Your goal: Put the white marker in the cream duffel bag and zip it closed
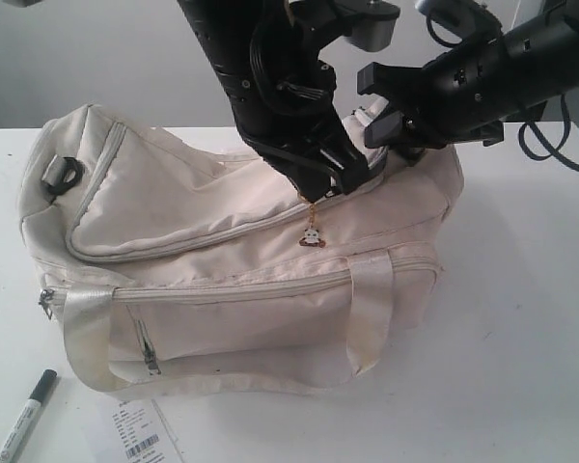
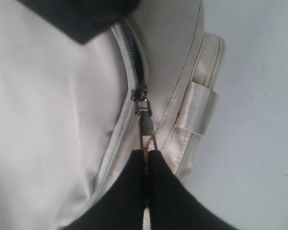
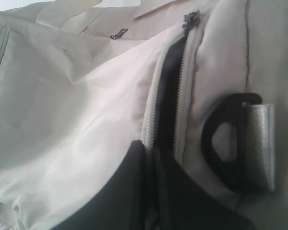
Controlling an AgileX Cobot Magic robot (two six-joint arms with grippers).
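Cream bag (image 1: 222,260) on worktop (image 1: 521,338), left tool (image 2: 146,152) clenched on its zip pull (image 2: 145,122), right tool (image 3: 151,148) pinching bag fabric by the open zip, white marker (image 1: 24,417) lying near bag.

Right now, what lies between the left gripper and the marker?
In the exterior view, the front of the duffel bag and its strap, then bare table before the marker.

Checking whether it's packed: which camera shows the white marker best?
The exterior view: the white marker lies on the table outside the cream duffel bag, partly cut off by the frame. Both wrist views show the bag's zipper, no marker.
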